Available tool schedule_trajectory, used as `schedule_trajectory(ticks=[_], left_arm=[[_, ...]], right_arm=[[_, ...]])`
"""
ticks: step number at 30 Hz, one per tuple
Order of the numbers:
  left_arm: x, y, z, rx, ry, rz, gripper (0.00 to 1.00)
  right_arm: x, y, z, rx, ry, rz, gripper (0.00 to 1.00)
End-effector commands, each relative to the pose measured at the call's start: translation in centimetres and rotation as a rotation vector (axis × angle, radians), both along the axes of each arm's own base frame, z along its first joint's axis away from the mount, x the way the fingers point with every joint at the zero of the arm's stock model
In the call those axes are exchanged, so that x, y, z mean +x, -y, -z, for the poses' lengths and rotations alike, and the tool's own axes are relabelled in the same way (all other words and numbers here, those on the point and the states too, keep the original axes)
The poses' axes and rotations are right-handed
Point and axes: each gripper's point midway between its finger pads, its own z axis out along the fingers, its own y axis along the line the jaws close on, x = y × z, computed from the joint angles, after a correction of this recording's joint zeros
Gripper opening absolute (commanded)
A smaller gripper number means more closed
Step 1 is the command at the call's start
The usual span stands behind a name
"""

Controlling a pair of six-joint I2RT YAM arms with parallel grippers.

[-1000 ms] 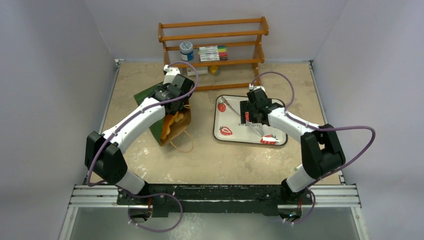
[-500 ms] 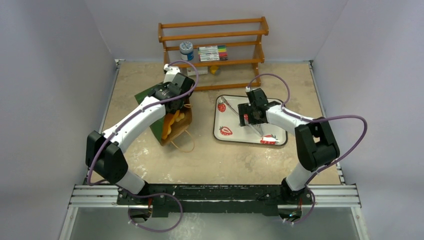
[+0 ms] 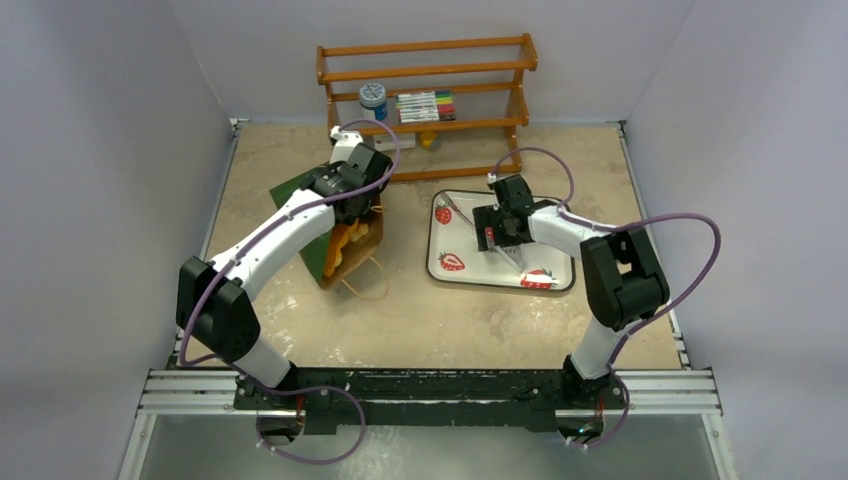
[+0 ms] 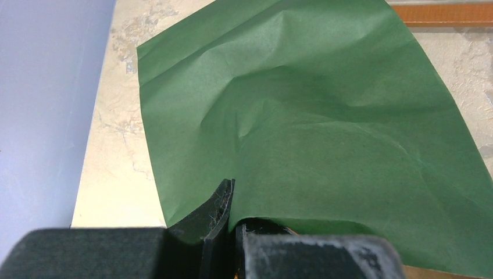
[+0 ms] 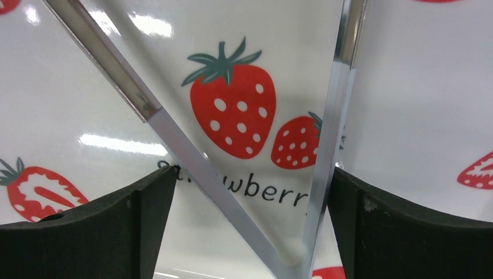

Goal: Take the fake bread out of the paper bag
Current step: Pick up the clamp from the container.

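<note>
Left gripper (image 4: 231, 224) pinches one paper bag (image 4: 325, 116); right gripper (image 5: 253, 177), fingers apart, straddles one tongs (image 5: 174, 139).

Matt, creased green paper bag (image 4: 325, 116); glossy white tray (image 5: 407, 87); polished metal tongs (image 5: 180, 145); rough mottled tabletop (image 4: 110, 168).

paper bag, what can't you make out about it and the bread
Top view: left arm covers most of the paper bag; only a bit of orange fake bread shows at its mouth, pieces uncountable.
Left wrist view: green paper blocks the inside.
Right wrist view: only tray and tongs; bag out of frame.
</note>
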Motion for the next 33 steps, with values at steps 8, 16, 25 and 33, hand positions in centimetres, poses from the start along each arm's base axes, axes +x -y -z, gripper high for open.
schedule_trajectory(ticks=[8, 16, 25, 33], left_arm=[[1.7, -0.1, -1.5, -0.036, 0.076, -0.036, 0.0], [2.0, 0.0, -0.9, -0.043, 0.071, -0.041, 0.0], [2.1, 0.3, -0.7, -0.068, 0.072, -0.04, 0.0], [2.1, 0.6, -0.5, -0.084, 0.071, -0.032, 0.0]], right_arm=[[2.5, -1.2, -1.1, 0.05, 0.076, -0.003, 0.73], [2.7, -1.7, -4.0, 0.109, 0.132, 0.03, 0.64], [1.2, -3.5, -6.9, 0.226, 0.138, -0.007, 0.61], [-1.3, -6.1, -8.8, 0.312, 0.132, -0.028, 0.58]])
